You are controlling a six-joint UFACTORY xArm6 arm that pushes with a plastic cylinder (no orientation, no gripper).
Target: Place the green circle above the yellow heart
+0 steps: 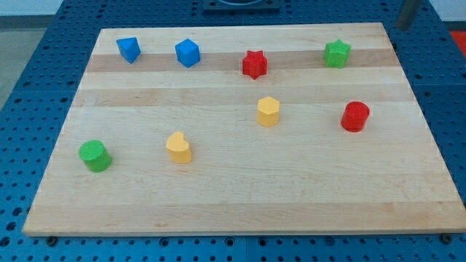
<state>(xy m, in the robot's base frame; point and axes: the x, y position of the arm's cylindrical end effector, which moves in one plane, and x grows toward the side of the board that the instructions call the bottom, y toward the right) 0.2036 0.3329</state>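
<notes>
Camera view: green circle (95, 155) left of yellow heart (179, 147), well apart; my tip in sight at the top right.

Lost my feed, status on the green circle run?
My tip: in view at the top right. Green circle at the view's left, level with the yellow heart, not above it. No block between them; spot above heart open.

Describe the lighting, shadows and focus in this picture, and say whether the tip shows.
Camera view: even, soft light; the green circle and yellow heart cast only faint, short shadows on the board. No strong glare. Blocks look sharp throughout; the board's edges converge towards the view's top from perspective. My tip shows; it is the dark rod-like shape at the top right.
</notes>
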